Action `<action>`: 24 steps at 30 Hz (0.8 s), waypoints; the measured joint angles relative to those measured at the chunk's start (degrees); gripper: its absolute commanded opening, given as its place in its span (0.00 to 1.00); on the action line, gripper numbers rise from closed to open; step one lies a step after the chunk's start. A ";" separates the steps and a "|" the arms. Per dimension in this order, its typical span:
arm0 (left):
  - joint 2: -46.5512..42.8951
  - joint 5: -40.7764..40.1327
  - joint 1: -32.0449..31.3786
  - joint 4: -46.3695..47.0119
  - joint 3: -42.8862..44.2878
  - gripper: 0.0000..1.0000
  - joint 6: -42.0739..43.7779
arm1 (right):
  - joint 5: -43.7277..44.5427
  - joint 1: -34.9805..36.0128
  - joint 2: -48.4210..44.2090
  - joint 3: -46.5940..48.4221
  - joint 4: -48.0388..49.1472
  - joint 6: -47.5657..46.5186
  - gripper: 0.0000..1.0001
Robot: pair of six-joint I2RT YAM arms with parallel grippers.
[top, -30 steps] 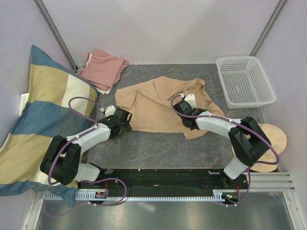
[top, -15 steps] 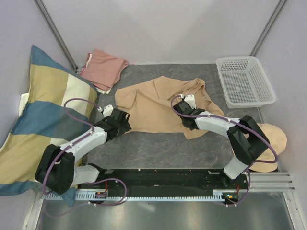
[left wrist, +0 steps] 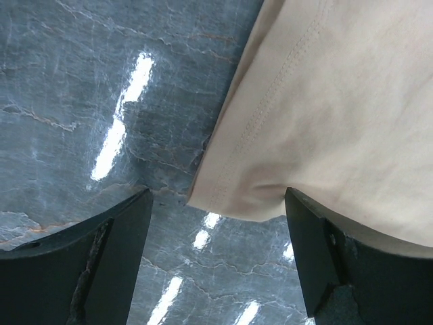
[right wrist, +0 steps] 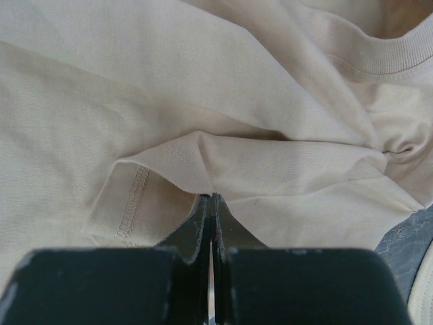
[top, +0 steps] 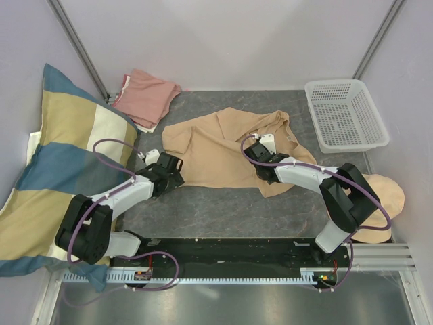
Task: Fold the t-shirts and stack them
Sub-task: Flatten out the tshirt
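Beside the tan t-shirt (top: 216,152), left claw (left wrist: 218,203) open, barely shifted, right claw (right wrist: 211,200) still pinching it

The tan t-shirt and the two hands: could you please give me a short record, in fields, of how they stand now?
tan t-shirt: spread out and rumpled mid-table, not yet folded
salmon-pink t-shirt: folded over, at the far left corner, beside the striped pillow
left hand: open, its fingers on either side of the tan t-shirt's hem corner
right hand: shut, pinching a fold of the tan t-shirt near the collar
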 measured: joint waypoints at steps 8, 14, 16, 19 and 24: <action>0.35 -0.02 1.09 0.52 0.20 0.86 0.02 | -0.02 0.00 0.02 0.00 0.00 -0.02 0.00; 0.35 -0.02 1.25 0.68 0.17 0.83 0.02 | -0.07 0.00 0.20 0.00 0.02 -0.17 0.00; 0.55 -0.02 1.29 0.74 0.17 0.83 0.02 | -0.31 0.00 0.37 0.00 0.02 -0.20 0.00; 1.51 -0.50 1.42 1.14 0.20 0.82 0.04 | -0.48 0.00 0.55 0.00 0.00 -0.24 0.00; 2.80 -1.66 1.46 2.01 0.72 0.75 0.35 | -0.48 -0.04 0.55 -0.02 0.02 -0.39 0.00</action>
